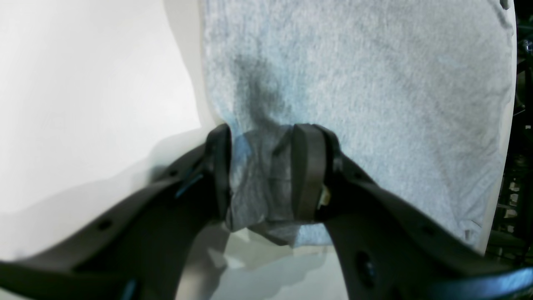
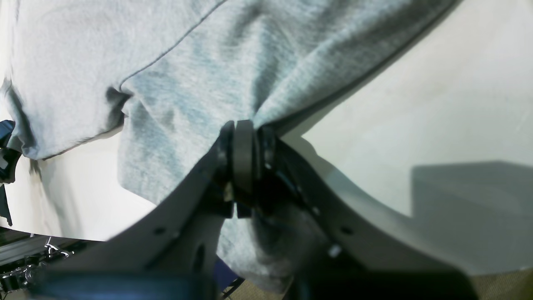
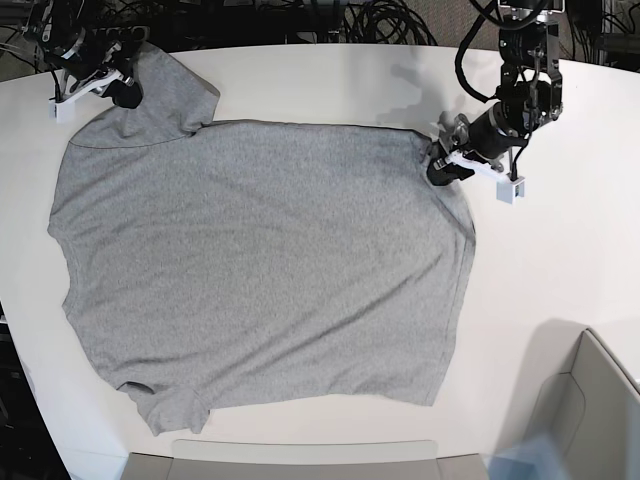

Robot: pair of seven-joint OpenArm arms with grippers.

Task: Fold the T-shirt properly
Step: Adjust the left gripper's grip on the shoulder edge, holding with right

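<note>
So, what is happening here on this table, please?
A two-armed robot is handling a grey T-shirt that lies spread on the white table with its far side lifted, not yet folded. The left pincer is shut on fabric at a hem corner. The right pincer is shut on fabric at the sleeve on the far side.

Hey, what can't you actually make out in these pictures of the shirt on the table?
- Heather-grey cotton T-shirt: underside hidden in the base view; its far side is lifted off the white table.
- Cloth inside the left gripper: covered by its black fingers.
- Right gripper: pinched cloth hidden, image blurred.
</note>
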